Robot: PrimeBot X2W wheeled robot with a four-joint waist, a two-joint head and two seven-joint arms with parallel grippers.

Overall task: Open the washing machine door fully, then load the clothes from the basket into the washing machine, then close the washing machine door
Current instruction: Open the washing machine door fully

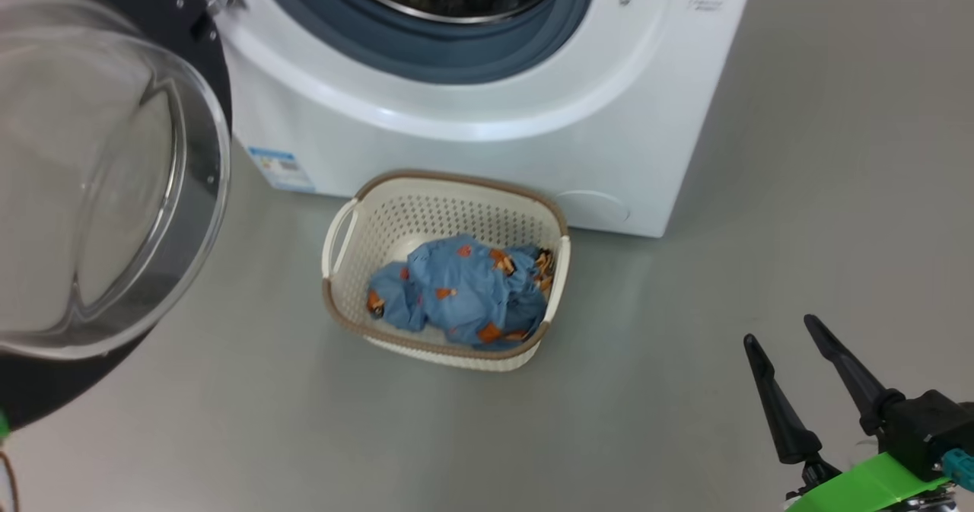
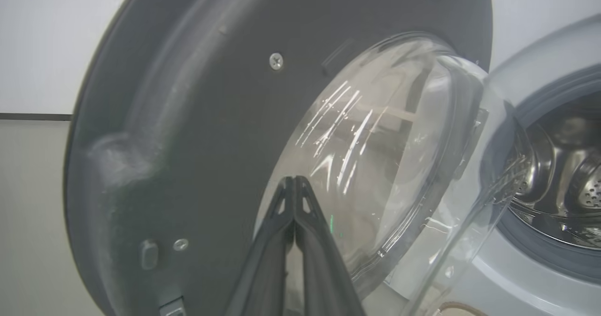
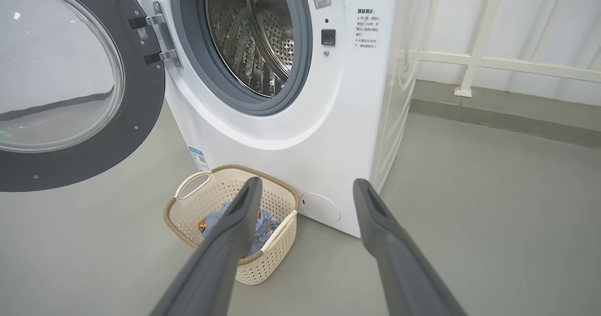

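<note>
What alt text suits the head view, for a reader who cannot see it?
A cream basket holding blue clothes sits on the floor before the white washing machine, its door swung open at left; the right gripper hovers open, lower right.

door (image 1: 99, 177) swung aside, drum mouth (image 3: 253, 34) clear, basket (image 1: 449, 177) below

Washing machine door (image 3: 61, 81): clear glass bowl, smooth, glossy; dark rim, matt inner face.
Washing machine (image 1: 487, 154): white casing, smooth, glossy.
Gasket (image 3: 304, 53): grey rubber, matt.
Drum (image 3: 253, 34): perforated steel, bright.
Basket (image 1: 449, 211): cream perforated plastic, brown woven-look rim.
Clothes (image 1: 464, 291): soft crumpled cloth.
Floor (image 1: 685, 360): grey, smooth, slight sheen.
</note>
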